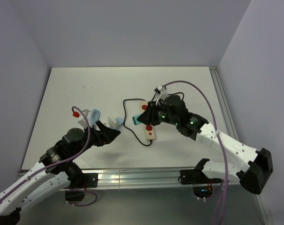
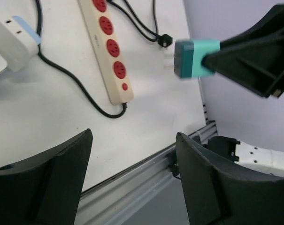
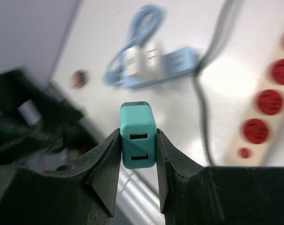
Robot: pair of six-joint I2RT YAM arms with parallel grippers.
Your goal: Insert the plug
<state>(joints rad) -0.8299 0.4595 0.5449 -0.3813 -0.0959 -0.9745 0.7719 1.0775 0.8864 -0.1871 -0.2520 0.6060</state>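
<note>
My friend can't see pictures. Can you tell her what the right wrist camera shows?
The right gripper pinches a teal charger plug between its two black fingers, two USB ports facing the camera. Behind it, blurry on the white table, lie a cream power strip with red sockets on the right and a coiled blue cable near the top.

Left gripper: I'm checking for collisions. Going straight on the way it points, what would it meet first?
Probably the bare table, just short of the power strip and its black cord; depth is unclear. The left gripper is open, holding nothing.
</note>
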